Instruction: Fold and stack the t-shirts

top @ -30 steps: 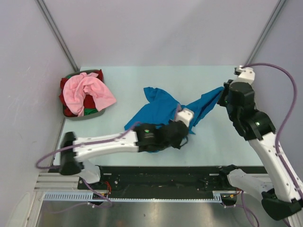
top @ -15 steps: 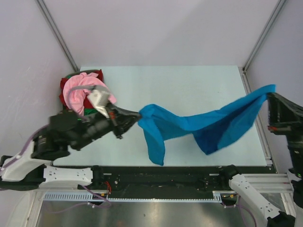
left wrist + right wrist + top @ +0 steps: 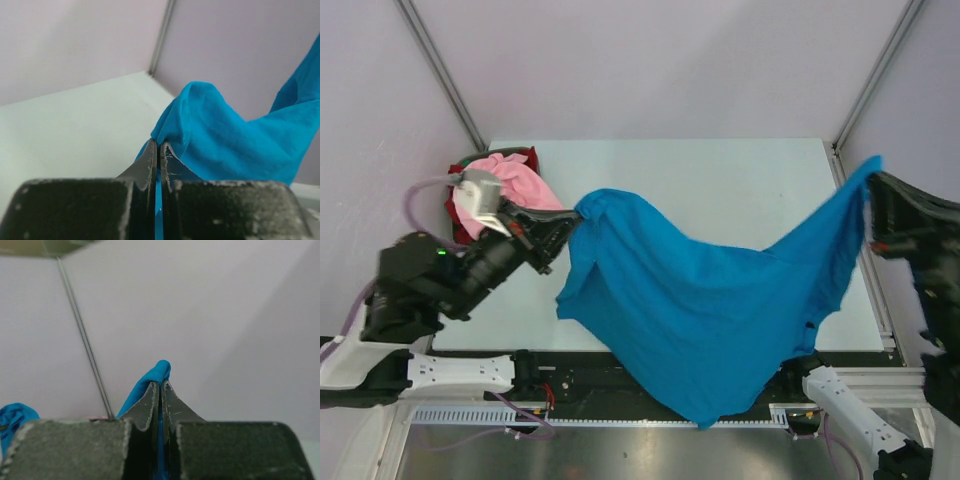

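Table (image 3: 720, 165) lay beneath the blue t-shirt (image 3: 700, 300), which hung spread in the air, long axis running left to right. Left end effector (image 3: 574, 213) and right end effector (image 3: 872, 198) each clamped tight on one upper end.

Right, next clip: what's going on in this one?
Both arms are holding the blue t-shirt spread out between them. The left gripper is shut on one end and the right gripper on the other, over the right edge of the table. The cloth sags in the middle and its lower edge hangs past the near edge of the table. No fold has been made yet. The pink t-shirt and the red t-shirt sit bunched at the far left corner.
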You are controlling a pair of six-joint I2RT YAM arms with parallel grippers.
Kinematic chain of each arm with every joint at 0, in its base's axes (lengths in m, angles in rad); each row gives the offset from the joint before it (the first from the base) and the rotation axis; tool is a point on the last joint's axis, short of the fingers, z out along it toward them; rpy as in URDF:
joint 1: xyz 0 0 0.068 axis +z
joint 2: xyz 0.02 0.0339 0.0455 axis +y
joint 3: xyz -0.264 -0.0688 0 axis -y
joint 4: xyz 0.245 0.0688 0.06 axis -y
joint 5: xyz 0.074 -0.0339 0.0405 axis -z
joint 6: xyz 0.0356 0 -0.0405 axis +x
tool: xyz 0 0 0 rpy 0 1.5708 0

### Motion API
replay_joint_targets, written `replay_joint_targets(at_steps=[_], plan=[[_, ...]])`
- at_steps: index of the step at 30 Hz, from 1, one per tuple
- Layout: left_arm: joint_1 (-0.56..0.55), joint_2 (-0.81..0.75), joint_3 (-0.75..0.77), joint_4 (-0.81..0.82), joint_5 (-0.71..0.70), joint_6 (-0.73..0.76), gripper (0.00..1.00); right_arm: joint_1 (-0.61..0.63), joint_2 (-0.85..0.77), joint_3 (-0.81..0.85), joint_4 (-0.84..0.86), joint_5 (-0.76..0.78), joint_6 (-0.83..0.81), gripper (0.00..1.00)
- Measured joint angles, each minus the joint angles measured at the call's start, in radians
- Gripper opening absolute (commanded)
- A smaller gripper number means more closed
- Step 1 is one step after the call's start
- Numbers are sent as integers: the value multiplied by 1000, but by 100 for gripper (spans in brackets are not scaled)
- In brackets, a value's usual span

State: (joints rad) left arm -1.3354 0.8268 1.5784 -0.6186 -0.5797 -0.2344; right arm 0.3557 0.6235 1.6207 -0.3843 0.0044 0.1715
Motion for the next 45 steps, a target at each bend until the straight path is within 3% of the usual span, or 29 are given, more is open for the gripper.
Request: replay_joint_targets(at_steps=[6,12,21,25,29,38,45], plan=[[122,20,-292,72,27,-39,0,0,117,-210,-10,58,14,0],[313,85,-615,176,169,-122,0,0,208,-385,-6,134,27,0],[640,224,-760,372,392,-182,0,-20,425,-478,83,279,75,0],[779,323,-751,441,484,-187,0,-42,544,-488,150,317,89,0],[883,476,-649,452,570,-188,0,-78,645,-490,235,334,98,0],[988,753,-264,435,671,-181,0,-176,772,-479,413,324,109,0],[1070,877,-81,410,693,-174,0,-217,908,-328,467,285,108,0]])
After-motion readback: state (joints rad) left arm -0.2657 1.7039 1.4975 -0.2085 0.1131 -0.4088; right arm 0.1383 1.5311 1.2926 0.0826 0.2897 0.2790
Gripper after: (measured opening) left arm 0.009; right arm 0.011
